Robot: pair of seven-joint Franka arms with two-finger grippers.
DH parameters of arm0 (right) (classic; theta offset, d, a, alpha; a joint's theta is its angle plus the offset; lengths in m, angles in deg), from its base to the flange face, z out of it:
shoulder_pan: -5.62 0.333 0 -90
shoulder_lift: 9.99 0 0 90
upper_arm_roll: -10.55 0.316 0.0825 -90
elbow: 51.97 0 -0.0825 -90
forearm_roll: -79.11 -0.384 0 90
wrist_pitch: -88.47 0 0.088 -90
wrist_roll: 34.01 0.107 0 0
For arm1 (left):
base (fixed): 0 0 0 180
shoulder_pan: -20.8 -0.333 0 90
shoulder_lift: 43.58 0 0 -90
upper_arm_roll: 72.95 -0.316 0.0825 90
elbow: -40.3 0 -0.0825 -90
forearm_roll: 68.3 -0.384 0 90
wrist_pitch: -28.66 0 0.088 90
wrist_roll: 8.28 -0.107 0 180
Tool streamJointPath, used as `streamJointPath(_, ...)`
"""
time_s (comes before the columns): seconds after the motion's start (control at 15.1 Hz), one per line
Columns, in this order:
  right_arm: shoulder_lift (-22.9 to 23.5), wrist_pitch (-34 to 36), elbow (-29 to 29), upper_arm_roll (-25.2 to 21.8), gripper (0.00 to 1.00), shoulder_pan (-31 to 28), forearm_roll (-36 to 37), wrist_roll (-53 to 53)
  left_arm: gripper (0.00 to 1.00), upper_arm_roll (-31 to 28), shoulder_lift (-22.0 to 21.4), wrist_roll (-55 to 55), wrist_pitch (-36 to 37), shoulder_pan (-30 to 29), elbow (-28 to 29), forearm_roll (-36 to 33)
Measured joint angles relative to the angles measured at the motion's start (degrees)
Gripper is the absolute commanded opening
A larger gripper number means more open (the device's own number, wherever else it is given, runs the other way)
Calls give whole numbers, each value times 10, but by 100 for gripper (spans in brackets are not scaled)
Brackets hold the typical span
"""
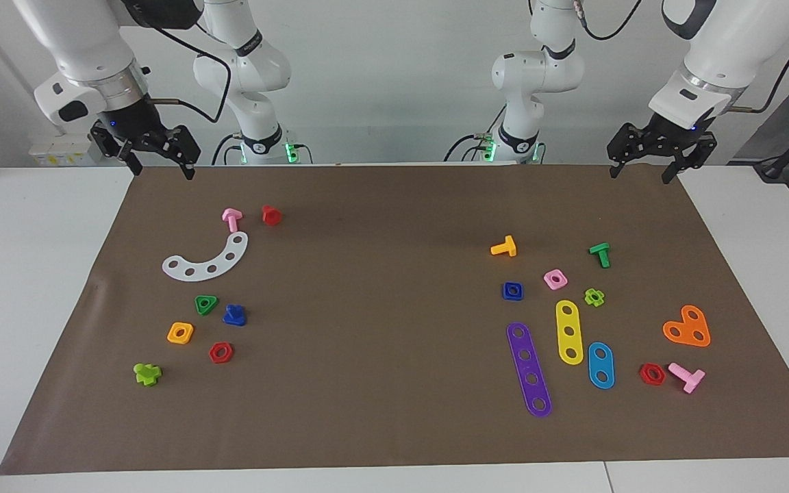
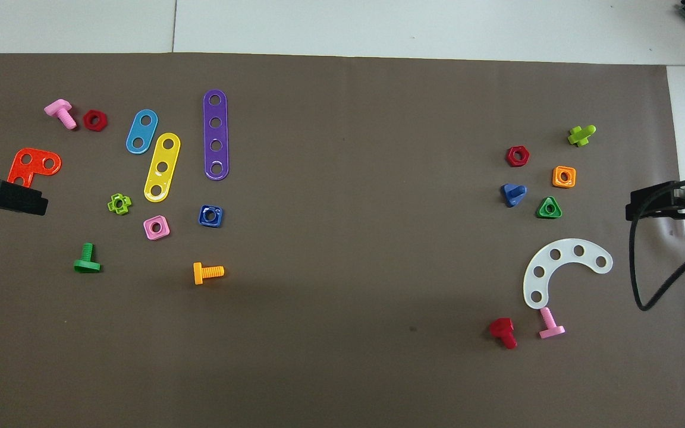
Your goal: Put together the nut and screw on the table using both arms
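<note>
Nothing is picked up yet: you are at the very start, with both arms raised over the mat's opposite side edges. The left gripper (image 1: 643,170) hangs over the middle of the mat's edge at the left arm's end, fingers spread wide and empty. The right gripper (image 1: 159,162) hangs over the middle of the mat's edge at the right arm's end, likewise spread and holding nothing.

The nut (image 1: 512,291) lies flat toward the left arm's end, just beside the pink square nut (image 1: 555,279) and close to the purple strip (image 1: 529,369). The screw (image 1: 235,315) sits toward the right arm's end, between the green triangular nut (image 1: 205,304) and the red hex nut (image 1: 220,352).

Your next move, as I judge it, is one descent per arm: left to the nut, right to the screw, each kept clear of its neighbours.
</note>
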Motion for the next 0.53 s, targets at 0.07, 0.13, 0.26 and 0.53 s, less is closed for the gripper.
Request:
streamJointPath(0.07,0,0,0,0,100,0,0,0,100,0,0,0,0,0,0,0)
streamJointPath(0.13,0,0,0,0,100,0,0,0,100,0,0,0,0,0,0,0)
streamJointPath(0.26,0,0,0,0,100,0,0,0,100,0,0,0,0,0,0,0)
streamJointPath(0.53,-1,1,3,0,100,0,0,-1,100,0,0,0,0,0,0,0)
